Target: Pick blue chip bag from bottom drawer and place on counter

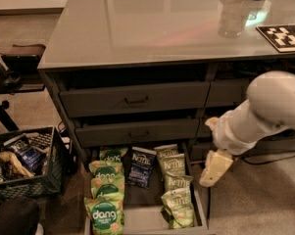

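Note:
The blue chip bag (140,166) lies in the middle row of the open bottom drawer (137,220), near its back. Green "dang" bags (107,195) fill the left row and pale green Kettle bags (175,190) the right row. My gripper (214,168), cream-coloured, hangs from the white arm (264,111) just right of the drawer's right side, at about the height of the blue bag and well right of it. The counter (157,23) is the glossy grey-green top above.
A black lattice crate (24,163) with snacks stands on the floor at left. A clear cup (233,16) and a black-and-white marker tile (283,36) sit on the counter at right. Two shut drawers (135,99) lie above the open one.

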Tool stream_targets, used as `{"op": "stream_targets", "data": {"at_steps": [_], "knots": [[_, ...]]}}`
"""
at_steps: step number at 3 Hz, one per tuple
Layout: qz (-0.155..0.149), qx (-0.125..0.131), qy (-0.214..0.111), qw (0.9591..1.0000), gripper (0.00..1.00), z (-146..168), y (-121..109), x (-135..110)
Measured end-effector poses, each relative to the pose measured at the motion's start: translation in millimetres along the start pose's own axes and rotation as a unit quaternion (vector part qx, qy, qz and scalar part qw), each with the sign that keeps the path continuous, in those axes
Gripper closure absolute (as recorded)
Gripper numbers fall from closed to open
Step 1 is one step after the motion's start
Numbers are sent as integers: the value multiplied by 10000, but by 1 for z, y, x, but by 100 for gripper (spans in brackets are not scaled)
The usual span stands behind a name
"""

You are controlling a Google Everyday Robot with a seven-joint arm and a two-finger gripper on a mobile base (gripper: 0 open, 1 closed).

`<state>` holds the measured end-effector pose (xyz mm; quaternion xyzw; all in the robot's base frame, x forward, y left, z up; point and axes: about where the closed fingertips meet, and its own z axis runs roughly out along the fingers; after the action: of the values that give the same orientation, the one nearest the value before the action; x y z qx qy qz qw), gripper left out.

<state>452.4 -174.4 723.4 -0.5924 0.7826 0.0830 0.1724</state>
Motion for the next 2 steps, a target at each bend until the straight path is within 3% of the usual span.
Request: {"op": "stream_targets", "data": {"at_steps": [2], "knots": [[-380,25,-610,9974,0,143,-53,-21]]}}
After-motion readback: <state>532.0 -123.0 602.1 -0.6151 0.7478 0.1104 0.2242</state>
